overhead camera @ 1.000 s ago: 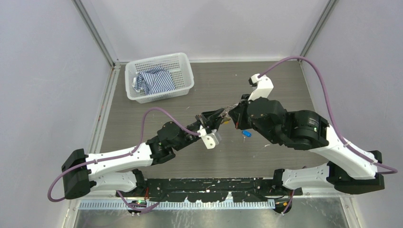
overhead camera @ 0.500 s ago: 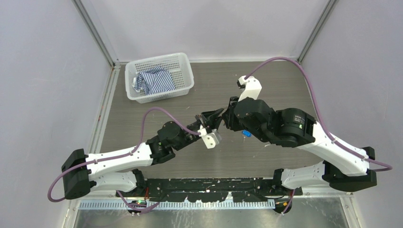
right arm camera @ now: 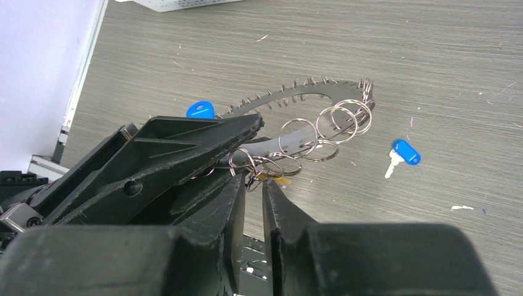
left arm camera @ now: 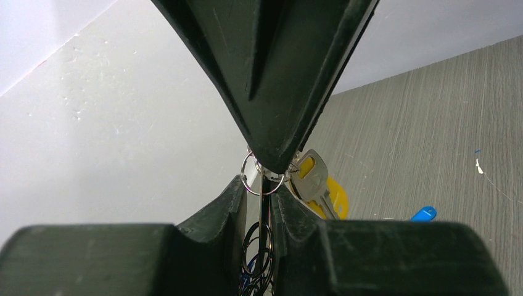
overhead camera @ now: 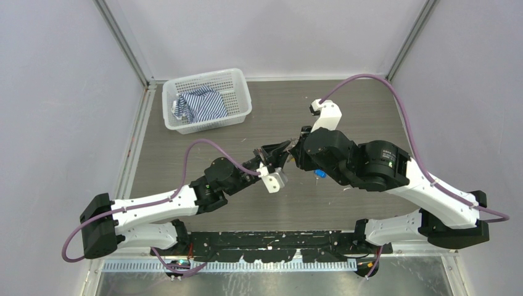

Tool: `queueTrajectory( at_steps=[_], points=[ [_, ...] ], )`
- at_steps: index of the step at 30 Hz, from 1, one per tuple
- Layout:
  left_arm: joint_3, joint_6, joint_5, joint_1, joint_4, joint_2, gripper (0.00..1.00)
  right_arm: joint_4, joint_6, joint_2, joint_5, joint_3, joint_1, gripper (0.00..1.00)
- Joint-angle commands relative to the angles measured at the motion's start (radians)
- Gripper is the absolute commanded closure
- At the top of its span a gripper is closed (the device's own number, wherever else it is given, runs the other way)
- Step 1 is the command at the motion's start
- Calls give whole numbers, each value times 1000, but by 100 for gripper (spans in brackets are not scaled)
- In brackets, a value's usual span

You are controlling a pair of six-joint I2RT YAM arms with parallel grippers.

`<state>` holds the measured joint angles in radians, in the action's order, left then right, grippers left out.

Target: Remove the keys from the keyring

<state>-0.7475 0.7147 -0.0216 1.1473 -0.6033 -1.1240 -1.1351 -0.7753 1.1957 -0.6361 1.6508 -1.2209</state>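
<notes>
My left gripper (overhead camera: 275, 153) is shut on the keyring (right arm camera: 306, 92), a large thin metal ring with a toothed edge. It holds the ring above the table's middle. Several small split rings (right arm camera: 321, 129) hang on the ring. In the left wrist view the ring's edge (left arm camera: 265, 206) sits pinched between my fingers. My right gripper (overhead camera: 296, 148) meets it tip to tip, jaws nearly together on a small split ring (left arm camera: 261, 177). A silver key with a yellow tag (left arm camera: 312, 179) hangs there. One blue-tagged key (right arm camera: 404, 154) lies loose on the table, also in the top view (overhead camera: 319, 173).
A white mesh basket (overhead camera: 239, 92) holding a striped cloth (overhead camera: 200, 105) stands at the back left. Another blue tag (right arm camera: 200, 110) shows beside the left gripper's fingers (right arm camera: 179, 148). Frame posts and walls close in the table's sides.
My right arm has shifted only a little and is still close to the left gripper's tip. The left arm has stayed still with the keyring. The loose blue key has not moved.
</notes>
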Motion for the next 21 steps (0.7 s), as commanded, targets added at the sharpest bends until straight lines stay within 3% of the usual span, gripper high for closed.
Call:
queueTrajectory(
  at_steps=[1,9,21],
  points=[
    [-55,13,17,-2,-89,29,100,8,-20,-11,-44,12,4,80],
    [-55,14,17,-1,-84,30,100,34,20,-13,-47,9,4,99],
    [-49,11,-3,-1,-80,14,100,130,100,-103,-31,-22,3,99]
  ],
)
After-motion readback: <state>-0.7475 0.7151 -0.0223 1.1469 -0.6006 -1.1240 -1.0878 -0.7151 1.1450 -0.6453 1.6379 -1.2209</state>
